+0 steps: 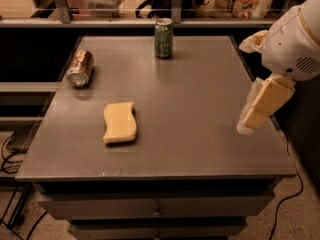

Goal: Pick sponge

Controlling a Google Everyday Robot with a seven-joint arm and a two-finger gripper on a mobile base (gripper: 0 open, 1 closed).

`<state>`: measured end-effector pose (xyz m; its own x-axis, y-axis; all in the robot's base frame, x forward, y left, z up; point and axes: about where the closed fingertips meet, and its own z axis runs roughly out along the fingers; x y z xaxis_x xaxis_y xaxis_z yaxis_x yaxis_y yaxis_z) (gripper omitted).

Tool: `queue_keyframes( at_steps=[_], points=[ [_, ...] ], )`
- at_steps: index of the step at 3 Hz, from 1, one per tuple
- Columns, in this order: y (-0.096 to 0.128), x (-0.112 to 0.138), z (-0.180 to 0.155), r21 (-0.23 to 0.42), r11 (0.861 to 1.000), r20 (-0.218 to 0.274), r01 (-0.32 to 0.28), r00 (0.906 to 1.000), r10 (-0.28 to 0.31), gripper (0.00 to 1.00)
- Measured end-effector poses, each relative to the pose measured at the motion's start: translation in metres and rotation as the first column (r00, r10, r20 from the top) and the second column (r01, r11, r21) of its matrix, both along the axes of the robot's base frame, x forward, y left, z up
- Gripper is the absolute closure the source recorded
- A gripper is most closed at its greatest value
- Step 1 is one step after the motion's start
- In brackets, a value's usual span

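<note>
Now, gripper [248, 125]: hangs over the right side of the table [200, 94], holding nothing. I cannot tell how wide it is.
Sponge [120, 122]: lies flat on the front left part, well apart from the gripper.
Feel: likely light, soft and squishy, not slippery.
Where to grab: across the two wavy long sides, near the middle.
Nearby: a brown can [80, 68] lies further back.

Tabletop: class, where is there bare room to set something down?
Widest bare patch: table centre, between the sponge, the upright green can and the gripper over the right edge. Front strip also free. Busiest: left rear, by the tipped can.
</note>
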<state>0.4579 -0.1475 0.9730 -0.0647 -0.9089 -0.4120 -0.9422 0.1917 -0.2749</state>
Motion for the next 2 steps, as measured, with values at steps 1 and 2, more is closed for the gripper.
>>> queue_keyframes(
  at_steps=[1,2],
  points=[
    [0.024,0.008,-0.01,0.044,0.998,-0.018,-0.046,0.9987,0.047,0.0],
    [0.086,0.027,-0.041,0.165,0.976,-0.062,-0.14,0.9865,0.152,0.0]
  ],
)
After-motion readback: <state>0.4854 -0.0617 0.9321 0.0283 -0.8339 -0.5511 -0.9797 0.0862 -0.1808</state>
